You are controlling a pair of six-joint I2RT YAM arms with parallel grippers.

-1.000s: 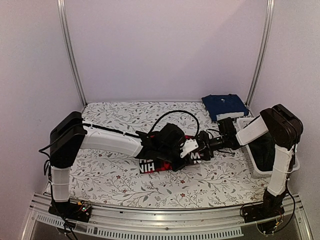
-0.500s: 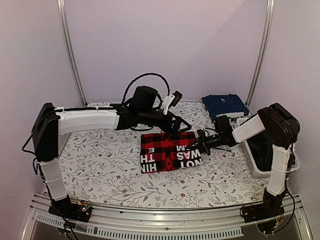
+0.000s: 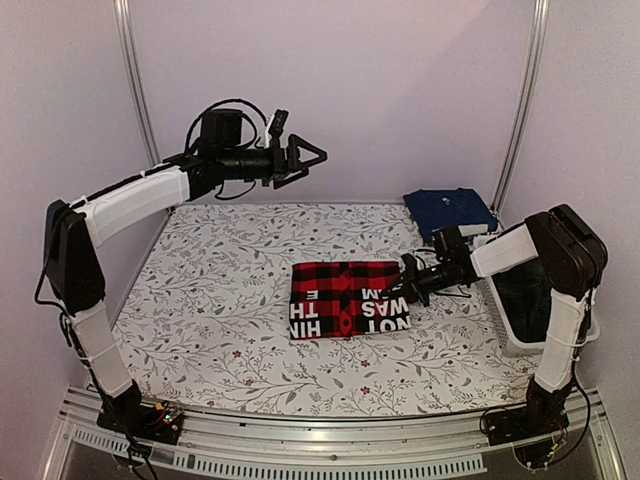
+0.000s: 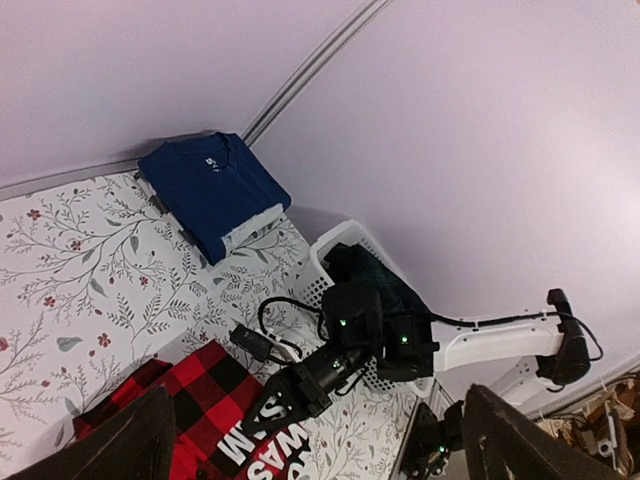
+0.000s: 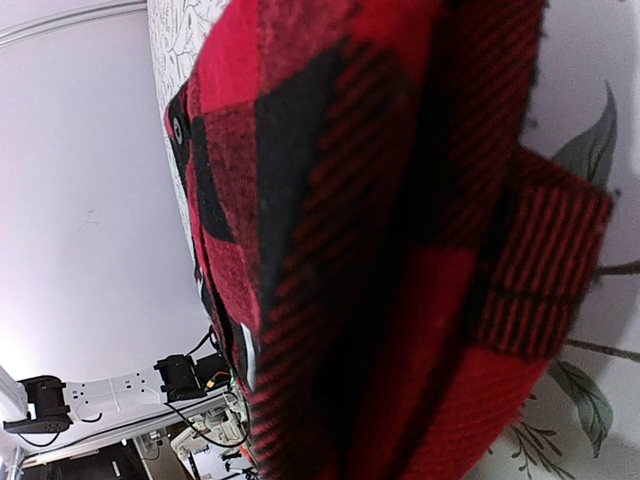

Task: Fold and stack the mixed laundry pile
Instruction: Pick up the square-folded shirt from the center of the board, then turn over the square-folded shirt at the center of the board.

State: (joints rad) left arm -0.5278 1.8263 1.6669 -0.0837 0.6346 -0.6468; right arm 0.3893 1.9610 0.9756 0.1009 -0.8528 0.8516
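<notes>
A folded red-and-black checked flannel shirt [image 3: 348,300] with white lettering lies mid-table. My right gripper [image 3: 407,283] sits low at its right edge, shut on the cloth. In the right wrist view the flannel shirt [image 5: 380,260] fills the middle of the frame and hides the fingers. My left gripper [image 3: 305,160] hangs open and empty, high above the table's back left. From there the left wrist view looks down on the flannel shirt [image 4: 205,395] and the right gripper [image 4: 250,425]. A navy blue folded garment [image 3: 450,210] lies at the back right. A dark plaid garment [image 4: 385,280] sits in the basket.
A white lattice basket [image 3: 505,325] stands at the table's right edge, beside the right arm. A floral-print cloth [image 3: 220,300] covers the table. Metal frame posts [image 3: 140,100] rise at the back corners.
My left arm let go of the flannel shirt, opened, and swung up and back to the left. The right gripper shut on the shirt's right edge, and the shirt shifted slightly right.
</notes>
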